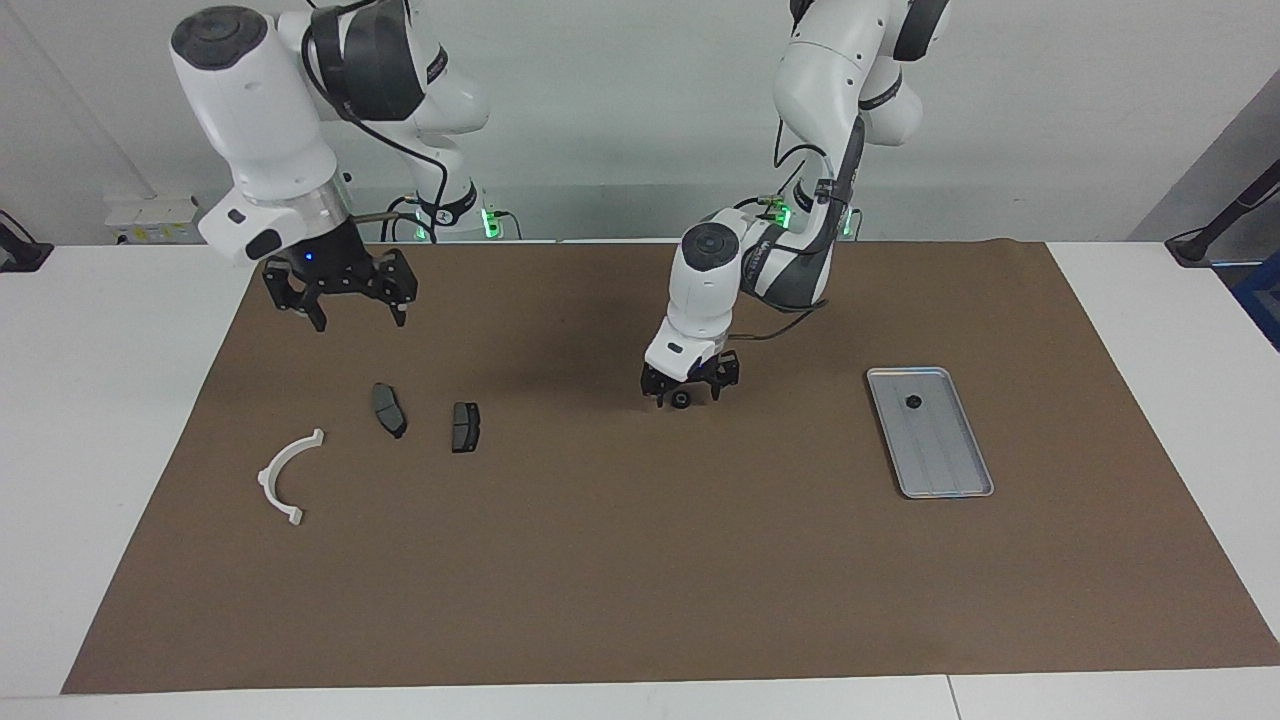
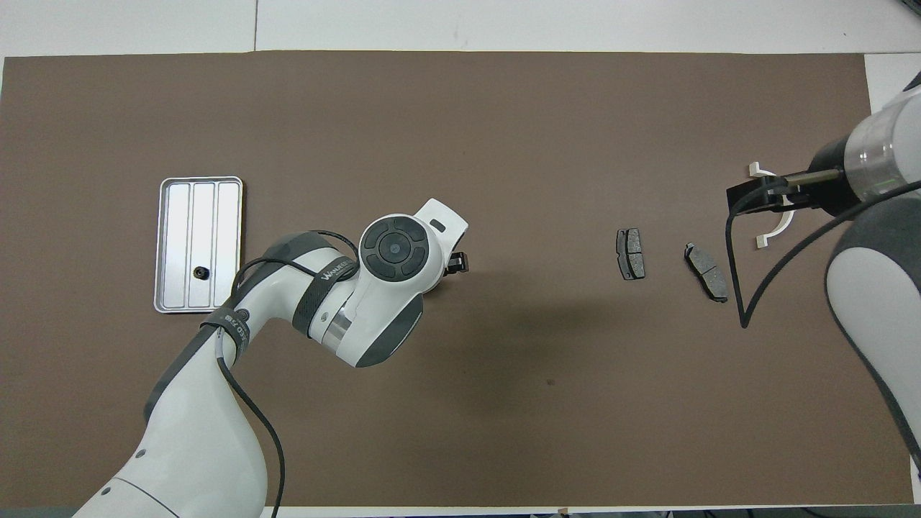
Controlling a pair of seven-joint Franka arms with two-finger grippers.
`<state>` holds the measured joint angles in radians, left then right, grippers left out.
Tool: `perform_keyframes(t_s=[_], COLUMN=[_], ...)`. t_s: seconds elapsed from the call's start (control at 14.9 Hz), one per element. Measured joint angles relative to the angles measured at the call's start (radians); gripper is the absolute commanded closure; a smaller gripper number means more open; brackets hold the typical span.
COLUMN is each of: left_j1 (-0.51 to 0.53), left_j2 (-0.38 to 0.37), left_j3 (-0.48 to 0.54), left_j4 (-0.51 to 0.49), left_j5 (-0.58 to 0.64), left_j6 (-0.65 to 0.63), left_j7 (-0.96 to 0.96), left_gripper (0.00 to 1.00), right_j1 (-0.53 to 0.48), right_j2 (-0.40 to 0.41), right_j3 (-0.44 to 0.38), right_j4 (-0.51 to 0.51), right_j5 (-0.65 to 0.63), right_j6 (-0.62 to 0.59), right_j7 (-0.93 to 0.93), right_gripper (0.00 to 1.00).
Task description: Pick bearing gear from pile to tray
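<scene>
My left gripper [image 1: 688,396] is down at the mat in the middle of the table. Its fingers stand open on either side of a small black round bearing gear [image 1: 680,401]. In the overhead view the left hand hides this piece. The silver tray [image 1: 945,460] lies toward the left arm's end and also shows in the overhead view [image 2: 216,216]. It holds one small black round piece [image 1: 913,402]. The pile lies toward the right arm's end: a white half-ring bracket [image 1: 285,475] and two dark brake pads [image 1: 389,410] [image 1: 465,427]. My right gripper [image 1: 345,312] hangs open and empty above the mat near the pile.
A brown mat [image 1: 640,580] covers most of the white table. Bare mat lies between the left gripper and the tray. In the overhead view the right gripper partly covers the bracket [image 2: 773,232].
</scene>
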<state>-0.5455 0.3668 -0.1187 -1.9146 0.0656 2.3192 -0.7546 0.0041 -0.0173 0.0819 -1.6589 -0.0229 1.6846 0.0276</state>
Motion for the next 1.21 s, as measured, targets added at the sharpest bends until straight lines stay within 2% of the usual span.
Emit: perform_keyframes(t_s=[0.27,0.34,0.47,0.6,0.67,1.01,1.21], left_j1=[0.0,0.0,0.0,0.0,0.0,0.001,0.041], left_j2=[0.005,0.005,0.005,0.005,0.005,0.005,-0.006], left_j3=[0.0,0.0,0.0,-0.001,-0.001,0.004,0.025], left_j4=[-0.013,-0.016,-0.021,-0.023,-0.024,-0.015,0.055], left_j5=[0.0,0.001,0.001,0.001,0.001,0.005,0.035], left_j6=[0.008,0.009,0.009,0.012,0.017,0.029,-0.061], left_j7=[0.0,-0.001,-0.001,-0.001,-0.001,-0.001,0.039], left_gripper=[0.01,0.06,0.39,0.83,1.0,1.0,1.0], right_j1=[0.0,0.0,0.001,0.001,0.001,0.001,0.001], right_j2=[-0.058,-0.059,-0.059,-0.059,-0.059,-0.059,-0.06], right_j3=[0.0,0.0,0.0,0.0,-0.001,-0.001,-0.001], right_j4=[-0.008,-0.011,-0.018,-0.019,-0.019,-0.019,-0.014], right_j5=[0.0,0.0,0.0,0.0,0.0,0.001,0.015], right_j6=[-0.113,-0.122,-0.123,-0.123,-0.125,-0.133,-0.133], right_j7=[0.0,0.0,0.0,0.0,0.0,0.0,0.0], right_gripper=[0.0,0.0,0.0,0.0,0.0,0.0,0.0])
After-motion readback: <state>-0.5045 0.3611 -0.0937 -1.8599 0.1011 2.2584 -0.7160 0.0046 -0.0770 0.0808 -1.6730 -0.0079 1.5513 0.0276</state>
